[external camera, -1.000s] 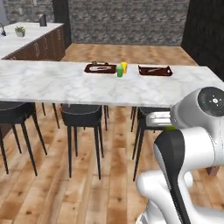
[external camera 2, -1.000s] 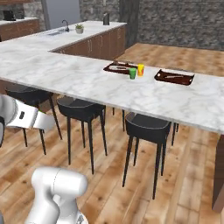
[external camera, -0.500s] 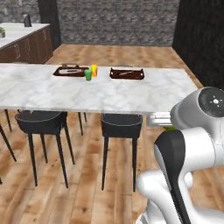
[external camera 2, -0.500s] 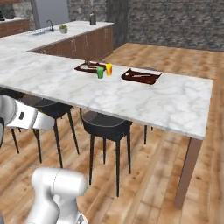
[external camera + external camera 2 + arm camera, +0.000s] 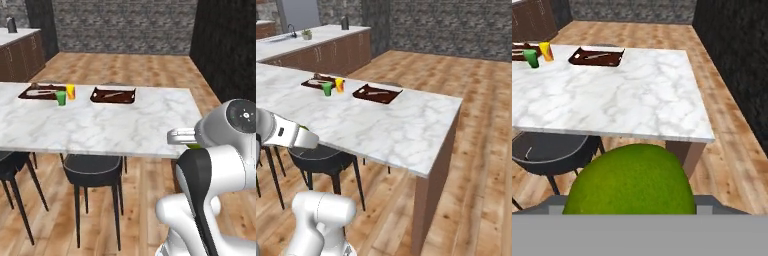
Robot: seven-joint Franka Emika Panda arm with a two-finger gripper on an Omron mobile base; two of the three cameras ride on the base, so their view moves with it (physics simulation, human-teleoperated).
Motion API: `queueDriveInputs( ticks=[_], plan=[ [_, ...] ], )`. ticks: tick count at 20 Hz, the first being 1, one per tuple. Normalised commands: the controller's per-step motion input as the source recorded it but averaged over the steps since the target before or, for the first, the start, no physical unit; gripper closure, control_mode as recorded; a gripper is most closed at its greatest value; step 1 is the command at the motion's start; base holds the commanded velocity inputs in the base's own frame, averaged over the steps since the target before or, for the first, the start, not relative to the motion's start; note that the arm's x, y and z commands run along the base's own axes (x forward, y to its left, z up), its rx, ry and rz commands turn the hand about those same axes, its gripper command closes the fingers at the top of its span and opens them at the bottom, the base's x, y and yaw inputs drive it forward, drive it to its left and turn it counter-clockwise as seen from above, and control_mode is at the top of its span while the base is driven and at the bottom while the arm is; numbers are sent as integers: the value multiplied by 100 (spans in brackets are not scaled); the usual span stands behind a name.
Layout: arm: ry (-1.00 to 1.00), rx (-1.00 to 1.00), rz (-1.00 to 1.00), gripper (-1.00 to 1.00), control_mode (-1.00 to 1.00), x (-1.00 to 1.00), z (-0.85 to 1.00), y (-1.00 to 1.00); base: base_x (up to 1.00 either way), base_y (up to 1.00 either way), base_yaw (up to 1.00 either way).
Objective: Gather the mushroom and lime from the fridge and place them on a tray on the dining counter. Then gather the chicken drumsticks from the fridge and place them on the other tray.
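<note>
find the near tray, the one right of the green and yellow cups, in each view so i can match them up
Left base view: tray, upper left of centre on the marble counter.
Right base view: tray, upper centre-left.
Hand view: tray, top left.
Shared landmark: green cup just left of it.

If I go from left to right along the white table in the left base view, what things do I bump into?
Dark brown tray with bits on it → small green cup → small yellow cup → second dark brown rectangular tray, all on the white marble dining counter.
</note>
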Motion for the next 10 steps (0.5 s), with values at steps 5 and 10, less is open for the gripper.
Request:
queueDriveInputs(
  ticks=[5, 10],
  plan=[
    [0, 0, 0, 100, 100, 0, 0, 0, 57, -100, 0],
    [0, 0, 0, 100, 100, 0, 0, 0, 56, -100, 0]
  ],
)
